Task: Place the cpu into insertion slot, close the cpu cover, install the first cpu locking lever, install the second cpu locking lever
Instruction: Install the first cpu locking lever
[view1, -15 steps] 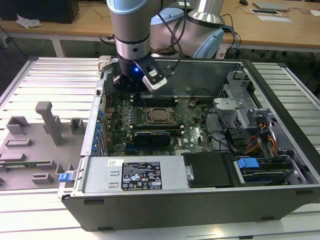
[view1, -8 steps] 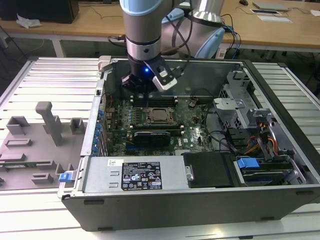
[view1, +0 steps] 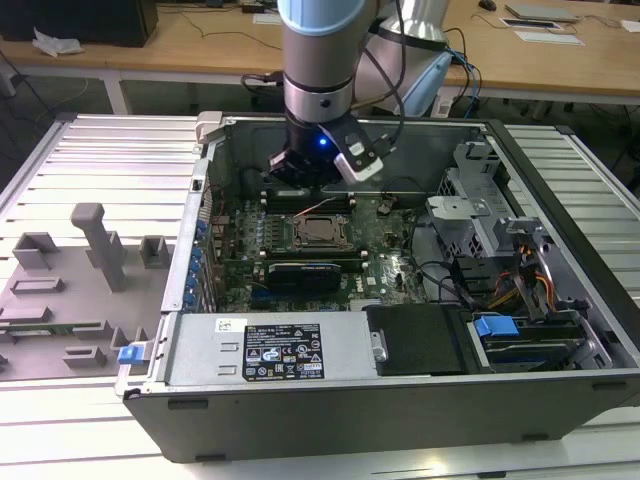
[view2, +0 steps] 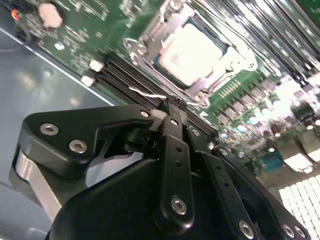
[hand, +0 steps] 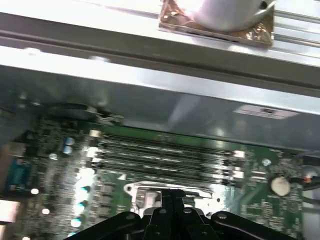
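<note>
In the exterior view, the arm (view1: 318, 60) reaches down into the open computer case (view1: 400, 400), which lies on the ribbed pale table (view1: 100, 150). The jaws hang low over the green motherboard (view1: 395, 265), just beside the insertion slot (view1: 298, 232), on the side of the case's far wall. The cpu (view1: 320, 234) sits in the slot, near the middle of the board.

In the second wrist view, the jaws are closed, with the two black fingertips (view2: 172, 107) pressed together. The cpu lies flat inside the slot with its pale metal top up, and the cpu cover (view2: 170, 77) lies down as a silver frame around it. A thin bright lever (view2: 145, 92) stands raised off the near edge of the slot, passes the fingertips and juts out beyond them. Whether the jaws pinch it or only touch it, I cannot tell.

In the first wrist view, the closed jaws stand just beside the slot's metal rim, with the long black memory slots (hand: 160, 150) and the grey case wall (hand: 150, 90) beyond them.
</note>
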